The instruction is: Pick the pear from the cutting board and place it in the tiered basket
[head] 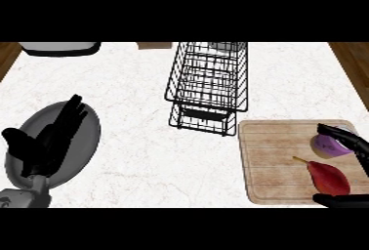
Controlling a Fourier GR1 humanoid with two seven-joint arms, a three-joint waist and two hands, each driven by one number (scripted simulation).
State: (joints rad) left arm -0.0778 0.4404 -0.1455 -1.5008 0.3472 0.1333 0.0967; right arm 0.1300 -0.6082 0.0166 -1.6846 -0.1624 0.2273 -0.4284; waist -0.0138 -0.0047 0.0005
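A dark red pear (329, 177) with a thin stem lies on the wooden cutting board (277, 156) at the right. My right hand (352, 141) comes in from the right edge, open: its fingers reach over the board's far side above the pear and its thumb (338, 200) shows below the pear. The pear lies in the gap between them, untouched. The black wire tiered basket (209, 83) stands at the centre back, left of the board. My left hand (47, 141) rests open at the left, fingers up.
A purple cup-like object (328, 145) sits on the board just beyond the pear, partly under my right fingers. A grey plate (85, 141) lies under my left hand. A white appliance (59, 48) and a small tan box (153, 45) sit at the counter's back edge.
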